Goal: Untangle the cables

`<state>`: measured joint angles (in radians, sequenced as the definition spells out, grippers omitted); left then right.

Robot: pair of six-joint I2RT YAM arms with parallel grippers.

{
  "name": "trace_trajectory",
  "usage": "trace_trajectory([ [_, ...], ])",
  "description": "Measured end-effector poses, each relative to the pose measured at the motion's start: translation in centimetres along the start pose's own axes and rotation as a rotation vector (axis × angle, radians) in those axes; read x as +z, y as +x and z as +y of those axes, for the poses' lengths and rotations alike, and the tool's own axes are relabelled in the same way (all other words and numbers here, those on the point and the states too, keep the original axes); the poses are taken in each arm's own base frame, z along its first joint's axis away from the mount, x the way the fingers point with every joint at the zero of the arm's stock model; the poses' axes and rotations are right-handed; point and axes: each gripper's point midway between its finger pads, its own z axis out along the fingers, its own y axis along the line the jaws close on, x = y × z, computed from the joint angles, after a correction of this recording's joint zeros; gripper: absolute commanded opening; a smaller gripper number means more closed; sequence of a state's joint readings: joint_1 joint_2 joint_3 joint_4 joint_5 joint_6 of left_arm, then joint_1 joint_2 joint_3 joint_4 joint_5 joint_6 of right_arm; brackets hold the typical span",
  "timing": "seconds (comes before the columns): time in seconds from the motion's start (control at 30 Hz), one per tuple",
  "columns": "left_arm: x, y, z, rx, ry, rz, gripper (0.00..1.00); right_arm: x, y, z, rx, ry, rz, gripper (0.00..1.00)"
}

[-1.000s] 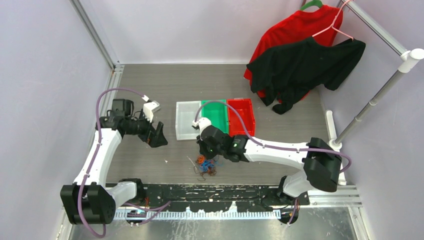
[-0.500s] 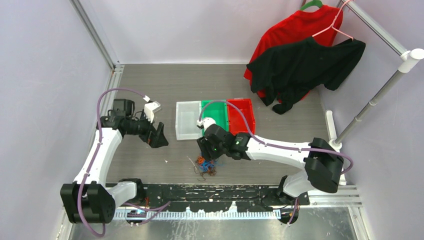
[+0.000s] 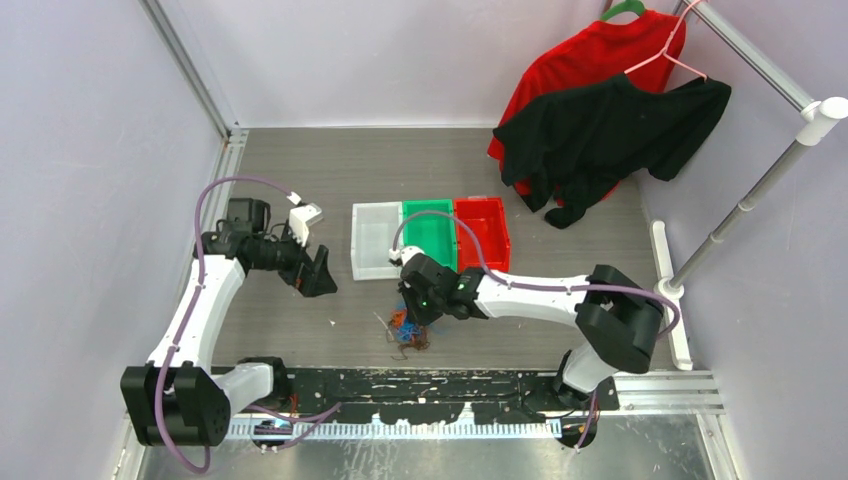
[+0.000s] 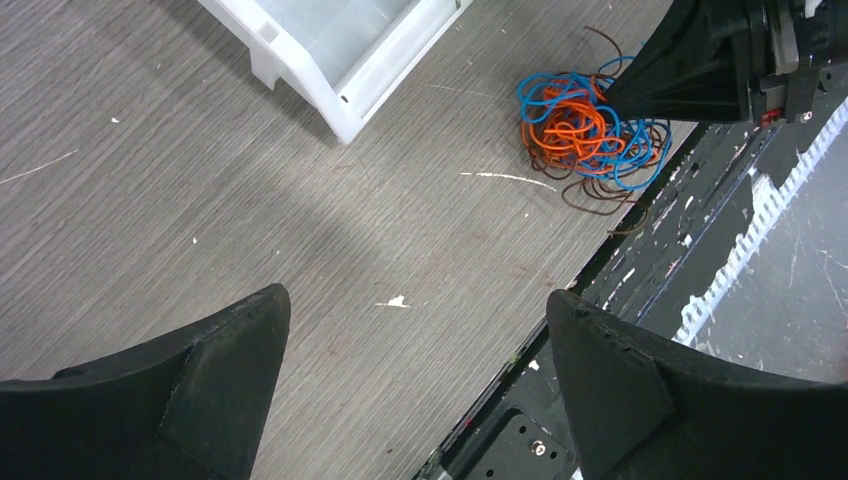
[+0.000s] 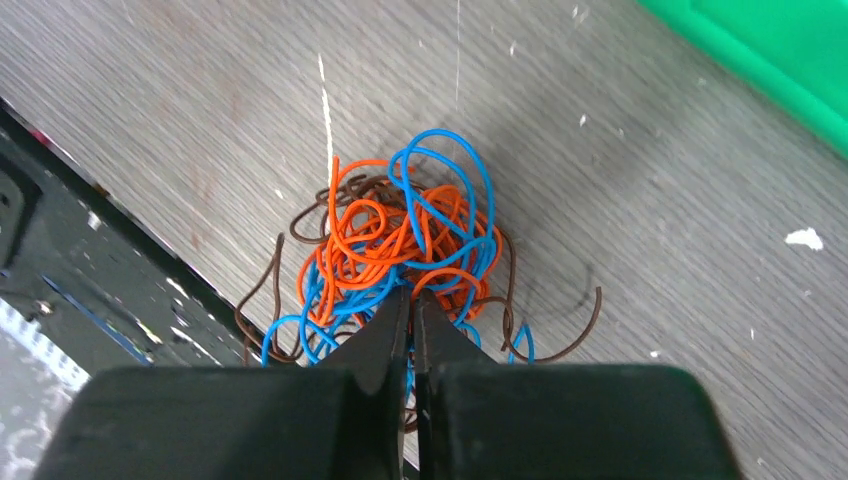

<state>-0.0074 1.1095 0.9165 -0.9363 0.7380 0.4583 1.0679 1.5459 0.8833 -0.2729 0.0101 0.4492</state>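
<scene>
- Now right pincer (image 5: 411, 300) nearly shut, tips in cables (image 5: 372, 243), probably to draw one strand; hold unclear.
- Empty left pincer (image 4: 415, 325) wide open, aside, probably in reserve.

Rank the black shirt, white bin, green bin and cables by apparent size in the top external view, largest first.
1. black shirt
2. white bin and green bin: they look about alike, so no ranking between them
3. cables

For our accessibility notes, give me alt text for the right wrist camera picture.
The right pincer is pinched shut on the edge of a tangle of blue, orange and brown cables on a grey wood-grain table. A corner of a green bin shows at top right.
</scene>
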Motion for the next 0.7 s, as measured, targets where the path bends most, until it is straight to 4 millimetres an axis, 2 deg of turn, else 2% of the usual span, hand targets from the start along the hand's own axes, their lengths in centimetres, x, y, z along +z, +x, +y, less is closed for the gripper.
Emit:
trace_trajectory([
  [0.1,0.0,0.0,0.0,0.001,0.000,-0.001,1.00,0.4,-1.4,0.3,0.009,-0.007,-0.017,0.01],
  [0.3,-0.1,0.0,-0.1,0.002,0.001,0.001,1.00,0.7,-6.5,1.8,0.012,-0.039,-0.097,0.01],
  [0.4,-0.1,0.1,-0.1,0.010,0.002,0.003,1.00,1.0,-8.3,2.7,0.003,-0.062,-0.118,0.01],
  [0.5,-0.3,0.2,-0.3,0.023,0.005,0.004,0.99,1.4,-8.8,3.3,0.001,-0.084,-0.116,0.01],
  [0.7,-0.2,0.1,-0.6,0.054,0.022,0.000,0.94,1.5,-8.4,3.9,0.004,-0.119,-0.098,0.01],
])
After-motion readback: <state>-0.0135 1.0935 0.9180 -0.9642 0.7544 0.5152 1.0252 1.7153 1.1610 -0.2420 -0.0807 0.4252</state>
